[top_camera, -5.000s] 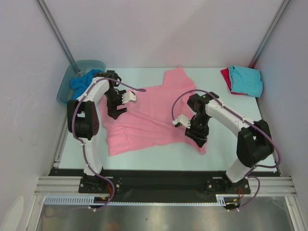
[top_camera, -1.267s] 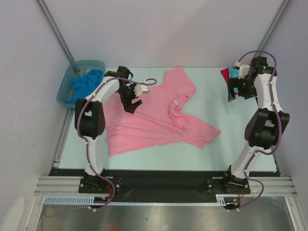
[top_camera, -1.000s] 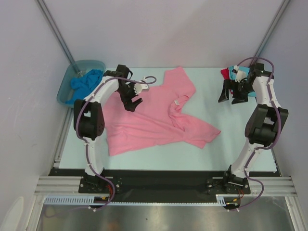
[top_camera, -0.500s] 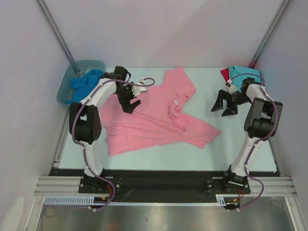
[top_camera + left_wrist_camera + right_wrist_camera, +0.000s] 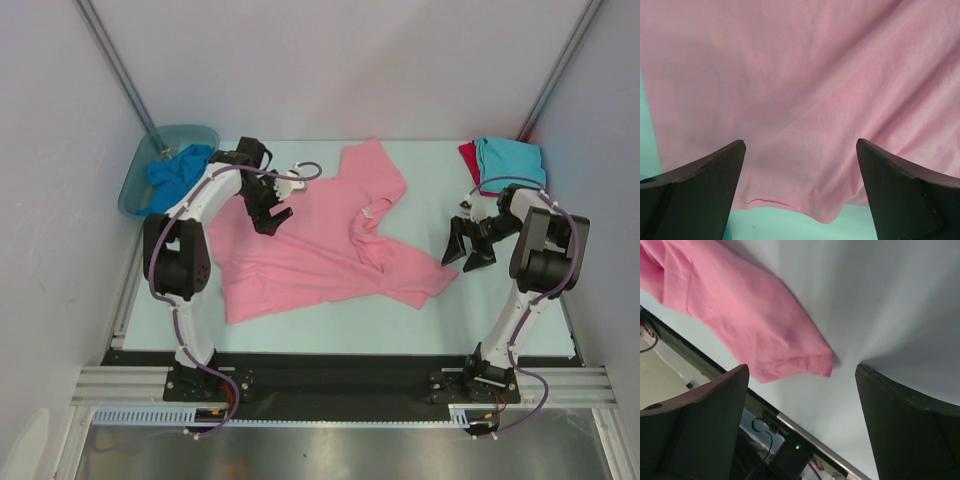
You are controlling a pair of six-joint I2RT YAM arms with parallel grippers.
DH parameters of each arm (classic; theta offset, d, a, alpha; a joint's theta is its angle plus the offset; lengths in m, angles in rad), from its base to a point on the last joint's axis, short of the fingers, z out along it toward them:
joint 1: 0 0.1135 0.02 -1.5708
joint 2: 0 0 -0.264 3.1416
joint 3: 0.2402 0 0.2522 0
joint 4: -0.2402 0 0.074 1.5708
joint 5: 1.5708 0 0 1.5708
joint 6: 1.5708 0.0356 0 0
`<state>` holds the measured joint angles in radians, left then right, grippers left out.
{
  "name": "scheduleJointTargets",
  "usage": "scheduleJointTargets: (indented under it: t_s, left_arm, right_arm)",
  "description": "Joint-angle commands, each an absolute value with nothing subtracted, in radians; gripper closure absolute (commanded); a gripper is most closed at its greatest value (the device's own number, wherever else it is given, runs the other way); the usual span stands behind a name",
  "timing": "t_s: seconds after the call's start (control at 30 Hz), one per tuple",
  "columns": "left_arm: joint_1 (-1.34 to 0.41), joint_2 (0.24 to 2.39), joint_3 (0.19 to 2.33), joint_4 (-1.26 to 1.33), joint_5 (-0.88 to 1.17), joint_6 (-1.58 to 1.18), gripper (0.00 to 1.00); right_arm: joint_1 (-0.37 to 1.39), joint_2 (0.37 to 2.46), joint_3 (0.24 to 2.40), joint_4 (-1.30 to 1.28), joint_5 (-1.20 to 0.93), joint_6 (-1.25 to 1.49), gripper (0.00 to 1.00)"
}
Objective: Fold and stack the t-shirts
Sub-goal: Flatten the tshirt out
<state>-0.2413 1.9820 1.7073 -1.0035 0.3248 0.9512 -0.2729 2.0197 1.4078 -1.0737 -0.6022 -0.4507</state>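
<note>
A light pink t-shirt is seen spread, loosely rumpled, across the middle of the pale table, one corner of it trailing out towards the right. The left gripper is held over the shirt's far left part, its jaws spread wide with nothing between them; in the left wrist view mostly pink cloth is seen beyond the two dark fingers. Whether the fingertips touch the cloth cannot be told. The right gripper is poised low just beside the trailing corner, its jaws likewise wide apart and gripping nothing, the tip of that corner lying ahead of the gap. A turquoise t-shirt is stacked folded on a red t-shirt at the far right corner. A blue t-shirt is bundled in the plastic tub at the far left.
</note>
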Motion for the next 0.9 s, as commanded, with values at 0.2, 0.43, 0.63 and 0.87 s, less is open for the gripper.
scheduleJointTargets:
  t_s: [0.2, 0.43, 0.63, 0.87]
  left_arm:
    - [-0.259, 1.948, 1.729, -0.996, 0.354, 0.959, 0.0]
    - [-0.262, 1.94, 1.727, -0.996, 0.353, 0.963, 0.0]
    - [-0.262, 1.927, 1.717, -0.996, 0.354, 0.962, 0.0]
    - [-0.264, 1.904, 1.698, -0.996, 0.347, 0.963, 0.0]
  right_arm:
    - [-0.29, 1.994, 1.333, -1.123, -0.6, -0.526, 0.18]
    - [-0.25, 2.048, 1.379, -1.082, -0.618, -0.491, 0.32]
    - [-0.198, 2.074, 1.407, -1.04, -0.595, -0.465, 0.42]
    - [-0.138, 2.043, 1.414, -0.997, -0.517, -0.457, 1.0]
